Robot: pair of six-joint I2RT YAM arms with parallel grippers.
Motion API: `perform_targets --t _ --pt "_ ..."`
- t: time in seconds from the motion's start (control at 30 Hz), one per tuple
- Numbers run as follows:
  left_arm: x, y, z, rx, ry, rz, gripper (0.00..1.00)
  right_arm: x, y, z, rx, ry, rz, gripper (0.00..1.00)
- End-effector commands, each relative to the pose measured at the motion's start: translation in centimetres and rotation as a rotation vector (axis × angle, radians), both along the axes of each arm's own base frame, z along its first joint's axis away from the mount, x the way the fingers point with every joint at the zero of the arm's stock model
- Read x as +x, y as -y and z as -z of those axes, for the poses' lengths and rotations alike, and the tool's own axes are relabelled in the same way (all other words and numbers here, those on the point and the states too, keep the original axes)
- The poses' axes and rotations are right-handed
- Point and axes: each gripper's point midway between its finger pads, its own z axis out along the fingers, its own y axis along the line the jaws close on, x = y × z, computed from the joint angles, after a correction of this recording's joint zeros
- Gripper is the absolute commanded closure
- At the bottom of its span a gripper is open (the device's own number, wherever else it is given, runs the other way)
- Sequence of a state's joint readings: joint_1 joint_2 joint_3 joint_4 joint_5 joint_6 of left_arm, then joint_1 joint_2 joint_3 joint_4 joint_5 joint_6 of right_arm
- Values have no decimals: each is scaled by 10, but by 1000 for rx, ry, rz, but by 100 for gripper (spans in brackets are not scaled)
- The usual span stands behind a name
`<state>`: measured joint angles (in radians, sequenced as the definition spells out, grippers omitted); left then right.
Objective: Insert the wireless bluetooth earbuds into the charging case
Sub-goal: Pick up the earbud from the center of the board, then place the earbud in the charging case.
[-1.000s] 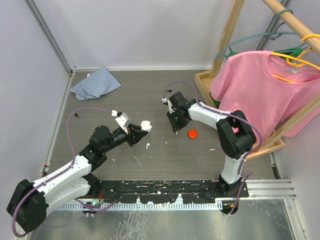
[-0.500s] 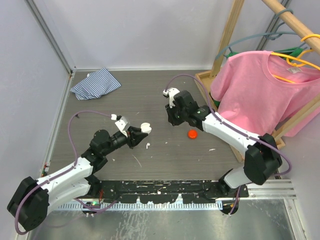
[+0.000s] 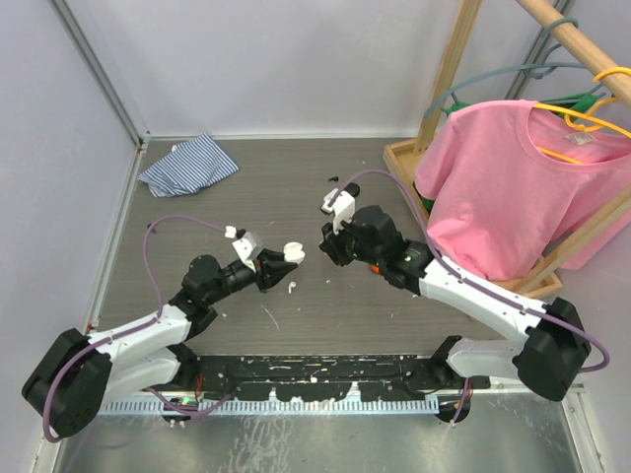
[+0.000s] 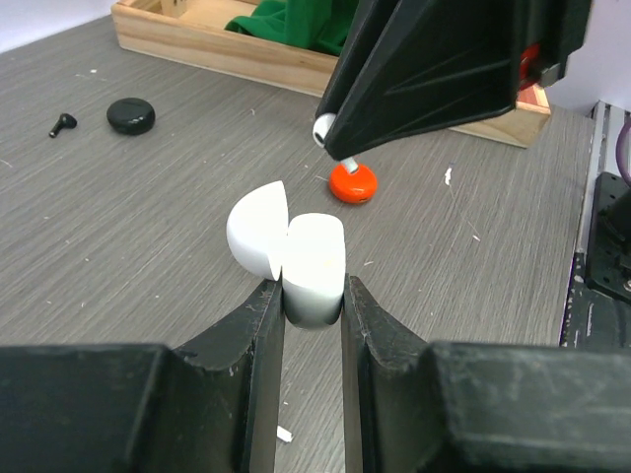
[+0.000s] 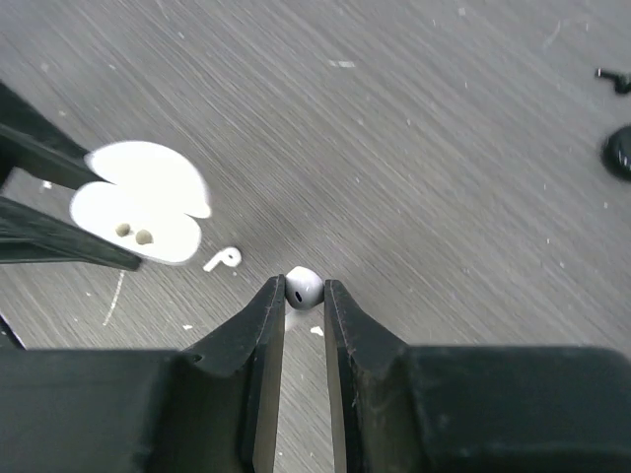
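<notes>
My left gripper (image 3: pixel 279 259) is shut on the open white charging case (image 4: pixel 314 261), holding it above the table with its lid (image 4: pixel 258 236) swung left. In the right wrist view the case (image 5: pixel 138 222) shows two empty sockets. My right gripper (image 3: pixel 326 248) is shut on a white earbud (image 5: pixel 304 286), held at the fingertips just right of the case; it also shows in the left wrist view (image 4: pixel 325 128). A second white earbud (image 5: pixel 223 259) lies on the table below the case (image 3: pixel 292 288).
A red round case (image 4: pixel 352 183) sits on the table under my right arm. A black case (image 4: pixel 130 115) and black earbud (image 4: pixel 62 123) lie farther back. A wooden frame (image 4: pixel 246 59) with a pink shirt (image 3: pixel 513 177) stands at right; striped cloth (image 3: pixel 187 163) lies back left.
My right arm has moved up and slightly left, lifting its gripper from low near the red case to well above the table. The left gripper nudged slightly right.
</notes>
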<state>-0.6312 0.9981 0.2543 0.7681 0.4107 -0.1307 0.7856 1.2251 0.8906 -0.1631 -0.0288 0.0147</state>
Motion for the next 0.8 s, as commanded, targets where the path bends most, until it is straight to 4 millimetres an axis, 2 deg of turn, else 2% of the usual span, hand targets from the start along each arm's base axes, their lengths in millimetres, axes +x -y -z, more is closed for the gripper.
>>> perform_targets --t 0.0,0.23,0.47,0.77 --pt "-4 6 -26 -57 139 50 97 -4 -18 -53 150 172 -75 84" --pt "-12 10 -28 -66 166 100 95 -25 -34 -71 224 248 -176 84" --pt "-19 13 -30 -73 185 141 95 -43 -40 -84 301 299 -248 84" --pt "-21 12 -34 -90 180 140 96 -51 -44 -86 361 337 -280 84"
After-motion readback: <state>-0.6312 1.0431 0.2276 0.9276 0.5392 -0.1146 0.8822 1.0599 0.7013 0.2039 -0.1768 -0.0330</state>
